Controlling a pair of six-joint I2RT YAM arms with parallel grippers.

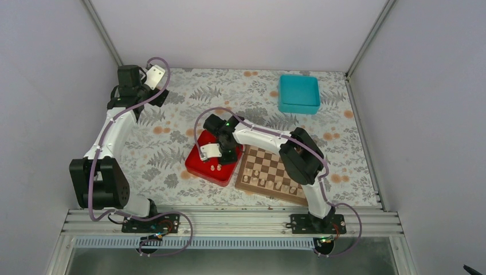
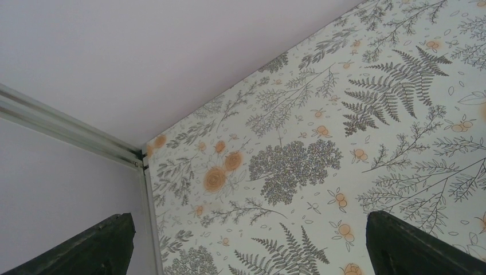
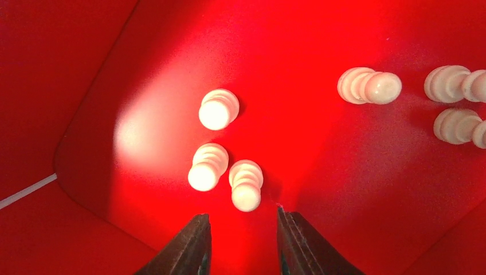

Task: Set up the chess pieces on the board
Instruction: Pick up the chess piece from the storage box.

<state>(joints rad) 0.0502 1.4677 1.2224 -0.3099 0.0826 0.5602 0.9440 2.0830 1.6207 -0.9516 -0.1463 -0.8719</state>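
Chess pieces (image 3: 246,183) sit in the red tray (image 3: 143,69), at 9 o'clock of the board (image 1: 269,163), where more stand along the near row. Three are just at 7 o'clock of the right end effector (image 3: 242,213), whose fingers are narrowly apart and pinch nothing. That arm bends down over the tray. The left end effector (image 2: 249,216), spread wide, hangs over the 10 o'clock corner of the desk (image 2: 298,166).

A robot lab test cell: plain white panel walls (image 1: 229,28) in silver aluminium framing (image 1: 368,40) enclose a fern-printed tabletop (image 1: 172,143), two black-and-white arms (image 1: 109,134) bolted to its ribbed metal rail (image 1: 229,220).
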